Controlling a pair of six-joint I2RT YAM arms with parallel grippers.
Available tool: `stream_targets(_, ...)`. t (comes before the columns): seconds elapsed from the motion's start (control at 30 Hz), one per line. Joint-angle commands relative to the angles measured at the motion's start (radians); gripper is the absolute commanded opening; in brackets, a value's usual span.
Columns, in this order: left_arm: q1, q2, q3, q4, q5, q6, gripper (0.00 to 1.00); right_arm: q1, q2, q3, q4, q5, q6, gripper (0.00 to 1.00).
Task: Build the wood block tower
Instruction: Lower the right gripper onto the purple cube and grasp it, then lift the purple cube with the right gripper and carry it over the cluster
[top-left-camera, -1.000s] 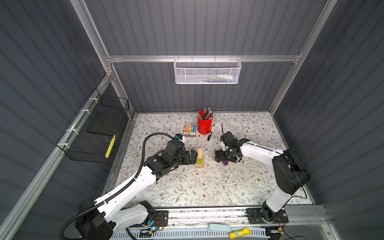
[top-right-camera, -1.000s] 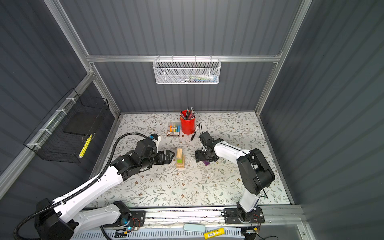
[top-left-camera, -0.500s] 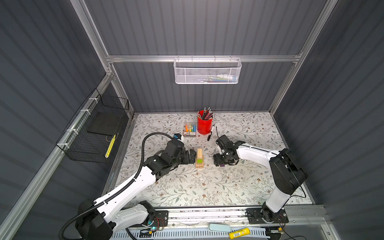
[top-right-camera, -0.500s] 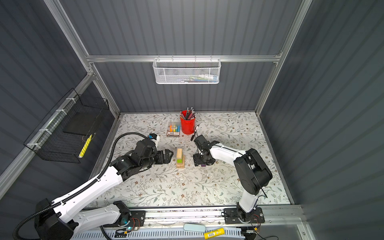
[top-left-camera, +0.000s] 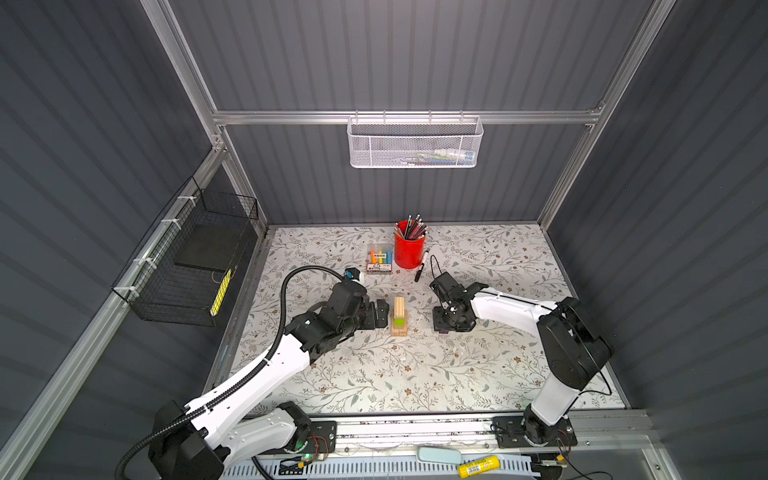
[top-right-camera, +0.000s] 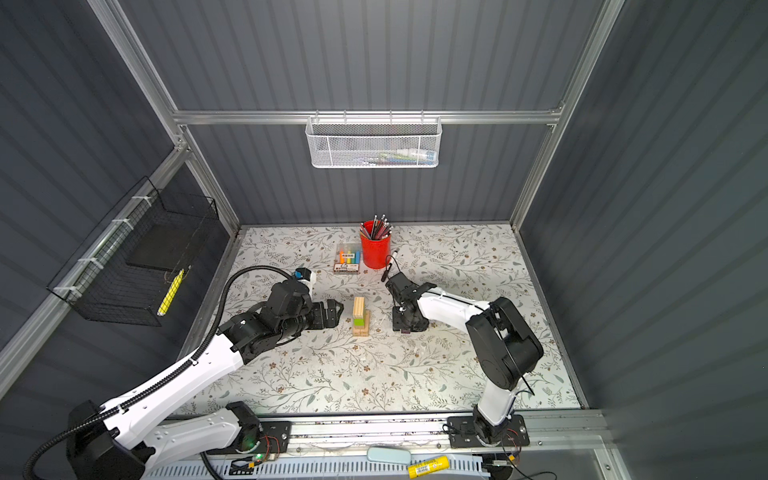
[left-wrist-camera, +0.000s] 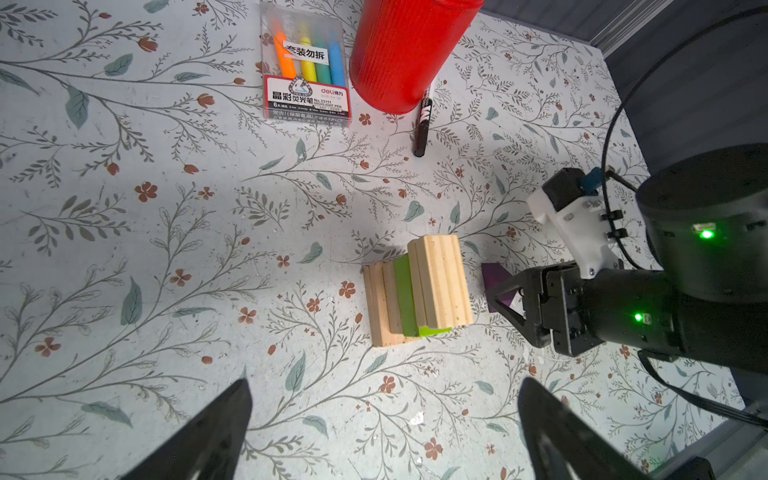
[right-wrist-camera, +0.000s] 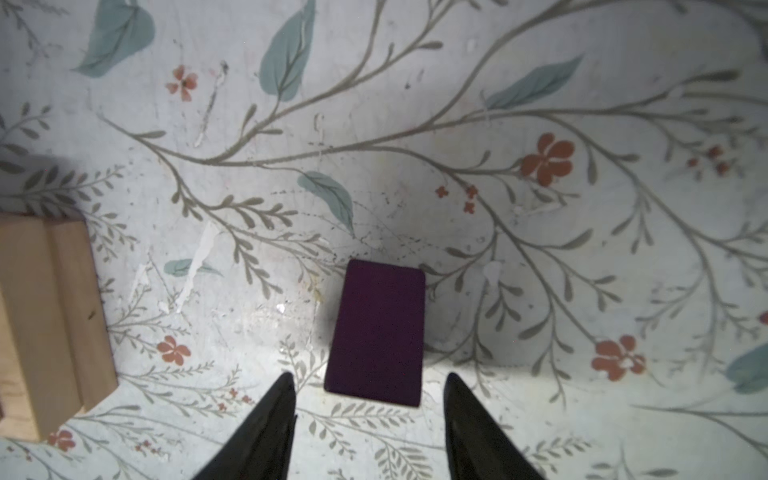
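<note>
The tower (top-left-camera: 399, 316) (top-right-camera: 360, 316) stands mid-table: pale grooved wood blocks with a lime-green brick (left-wrist-camera: 405, 297) in among them. In the right wrist view its pale side (right-wrist-camera: 45, 324) shows at the edge. A dark purple block (right-wrist-camera: 378, 332) (left-wrist-camera: 493, 277) lies flat on the table to the tower's right. My right gripper (right-wrist-camera: 369, 377) (top-left-camera: 451, 324) (top-right-camera: 409, 324) is low over it. Its jaws straddle the block's near end, with a gap on each side. My left gripper (left-wrist-camera: 384, 382) (top-left-camera: 380, 313) (top-right-camera: 334, 311) hovers wide open just left of the tower, holding nothing.
Behind the tower stand a red pencil cup (top-left-camera: 409, 249), a clear box of coloured markers (top-left-camera: 379, 262) and a loose black pen (top-left-camera: 420, 270). A black wire basket (top-left-camera: 195, 266) hangs on the left wall. A white mesh basket (top-left-camera: 415, 143) hangs on the back wall.
My right gripper has come down and forward over the purple block, and its jaws have narrowed. The left arm and the tower have not moved.
</note>
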Motion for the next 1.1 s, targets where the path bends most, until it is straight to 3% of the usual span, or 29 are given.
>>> stream_targets(0.0, -0.006, -0.021, -0.008, -0.026, -0.021, -0.001, 1.0, 0.011, 0.037, 0.036, -0.03, 0.036, 0.076, 0.53)
stream_targets(0.6, -0.006, -0.026, -0.01, -0.035, -0.043, 0.006, 1.0, 0.011, 0.12, 0.056, -0.011, 0.084, 0.072, 0.38)
stream_targets(1.07, -0.004, -0.03, 0.003, -0.064, -0.081, -0.008, 1.0, 0.014, -0.008, 0.089, -0.096, 0.082, 0.058, 0.24)
